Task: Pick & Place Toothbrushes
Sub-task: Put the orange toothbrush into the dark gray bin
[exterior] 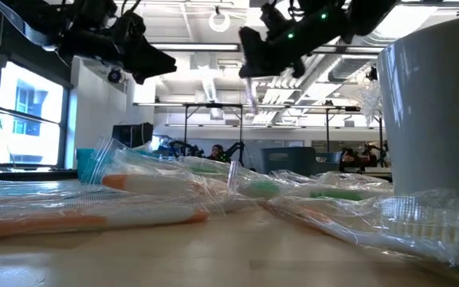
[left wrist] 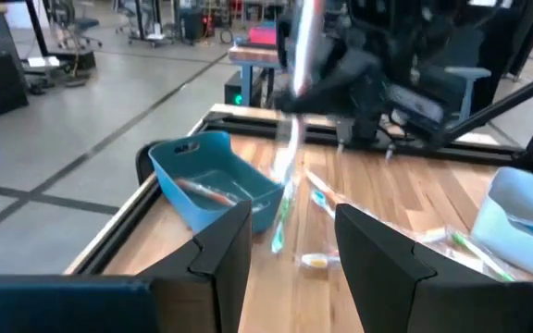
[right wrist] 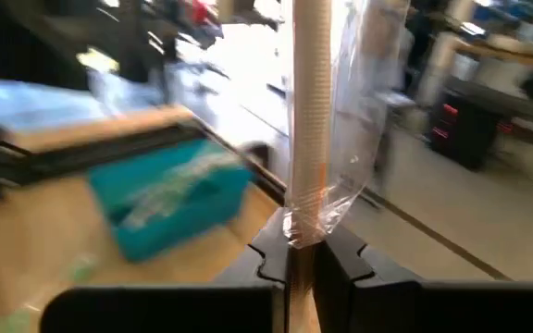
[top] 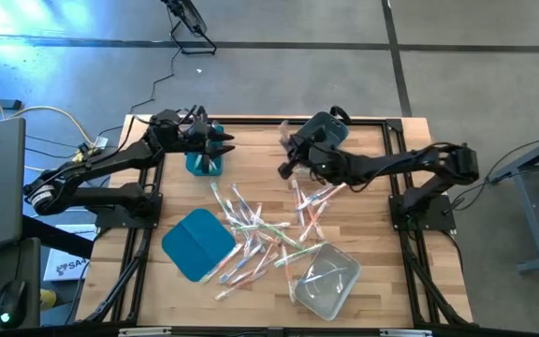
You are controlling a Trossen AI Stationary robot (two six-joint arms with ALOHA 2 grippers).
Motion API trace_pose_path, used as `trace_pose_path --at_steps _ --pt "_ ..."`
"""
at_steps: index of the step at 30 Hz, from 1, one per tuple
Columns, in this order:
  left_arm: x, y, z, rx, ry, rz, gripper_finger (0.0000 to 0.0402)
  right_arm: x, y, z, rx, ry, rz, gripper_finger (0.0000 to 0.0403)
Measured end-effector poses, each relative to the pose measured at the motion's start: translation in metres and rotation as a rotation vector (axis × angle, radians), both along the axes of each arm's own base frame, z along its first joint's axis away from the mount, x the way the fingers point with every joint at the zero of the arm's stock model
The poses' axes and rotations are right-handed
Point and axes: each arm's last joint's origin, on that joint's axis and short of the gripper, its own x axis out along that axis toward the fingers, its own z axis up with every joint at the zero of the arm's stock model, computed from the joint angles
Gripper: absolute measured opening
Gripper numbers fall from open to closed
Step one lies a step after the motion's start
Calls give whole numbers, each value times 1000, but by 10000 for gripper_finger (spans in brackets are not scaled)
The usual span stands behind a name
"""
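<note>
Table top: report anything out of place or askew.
The toothbrushes lie scattered and crisscrossed in wrappers across the table, not in a bin. The teal lid lies flat, askew, apart from the teal bin. The right hand holds one toothbrush upright.

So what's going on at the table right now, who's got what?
The right gripper is shut on a pale, plastic-wrapped toothbrush with an orange part, held up above the far side of the table. The left gripper is open and holds nothing, poised by the small teal bin, which already has a toothbrush or so inside. Most wrapped toothbrushes lie scattered mid-table, between the flat teal lid and the clear bin.
</note>
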Motion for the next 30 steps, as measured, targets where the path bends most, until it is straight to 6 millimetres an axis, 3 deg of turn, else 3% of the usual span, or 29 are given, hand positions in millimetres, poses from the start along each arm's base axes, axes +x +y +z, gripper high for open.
trace_pose_path --at_steps 6,14,23,30 --pt "0 -1 0 0 -1 -2 154 -29 -10 18 52 39 -138 13" --pt "0 -1 0 -1 -1 -3 154 -53 -34 22 156 61 -197 13" --pt "0 -1 0 -1 -1 -4 154 -72 -78 -5 339 64 -232 13" --pt "0 -1 0 -1 -1 -4 154 -95 -99 -39 476 -127 -197 13"
